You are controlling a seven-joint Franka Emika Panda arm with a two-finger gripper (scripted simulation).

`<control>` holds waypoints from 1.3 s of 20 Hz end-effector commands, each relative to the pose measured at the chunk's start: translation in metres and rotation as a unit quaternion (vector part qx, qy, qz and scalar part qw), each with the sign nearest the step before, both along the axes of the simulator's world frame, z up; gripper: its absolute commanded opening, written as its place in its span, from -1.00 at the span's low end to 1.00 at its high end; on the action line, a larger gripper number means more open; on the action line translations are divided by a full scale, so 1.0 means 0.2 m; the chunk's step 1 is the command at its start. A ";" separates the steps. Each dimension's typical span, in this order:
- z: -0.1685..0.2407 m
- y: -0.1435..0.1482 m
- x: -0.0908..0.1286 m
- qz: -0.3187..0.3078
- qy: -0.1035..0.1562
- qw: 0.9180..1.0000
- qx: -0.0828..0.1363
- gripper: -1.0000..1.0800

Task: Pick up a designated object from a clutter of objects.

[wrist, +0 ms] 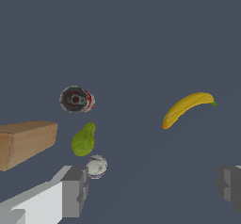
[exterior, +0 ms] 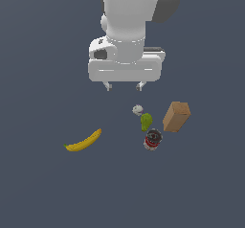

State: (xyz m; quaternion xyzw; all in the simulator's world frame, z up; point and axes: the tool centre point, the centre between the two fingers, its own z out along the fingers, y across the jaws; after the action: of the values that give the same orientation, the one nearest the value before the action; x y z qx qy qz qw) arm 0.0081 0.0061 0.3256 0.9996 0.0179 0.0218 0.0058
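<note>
**Red-and-white can: rigid, smooth, grabbing across the side wall**

Red-and-white soup can (exterior: 152, 140) sitting at the near end of the clutter, roughly 5 o'clock from the gripper (exterior: 124, 85) in the exterior view. Standing close to upright, dark metal top showing in the wrist view (wrist: 76, 99). Crowding it: green pear-like fruit (exterior: 146, 121) just beside at 11 o'clock, tan box (exterior: 176, 116) near at 1 o'clock, whitish ball (exterior: 138, 109) beyond the fruit. Banana (exterior: 84, 141) lying well apart at 9 o'clock.

Gripper hanging above the table, fingers spread wide, pinching nothing.

Judging handling: stiff metal cylinder, probably moderately heavy for its size, label likely slick. Not crushing under a firm squeeze. Favouring a mid-height pinch across the diameter, fingers dropping on the 3 and 9 o'clock sides, avoiding the fruit. Risking roll-out if closing off-centre.
</note>
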 end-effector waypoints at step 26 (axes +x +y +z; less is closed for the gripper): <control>-0.21 0.11 0.08 -0.007 0.016 1.000 -0.010 0.92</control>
State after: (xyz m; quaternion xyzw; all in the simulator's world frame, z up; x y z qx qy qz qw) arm 0.0197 0.0235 0.2907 0.9998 0.0148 0.0056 0.0155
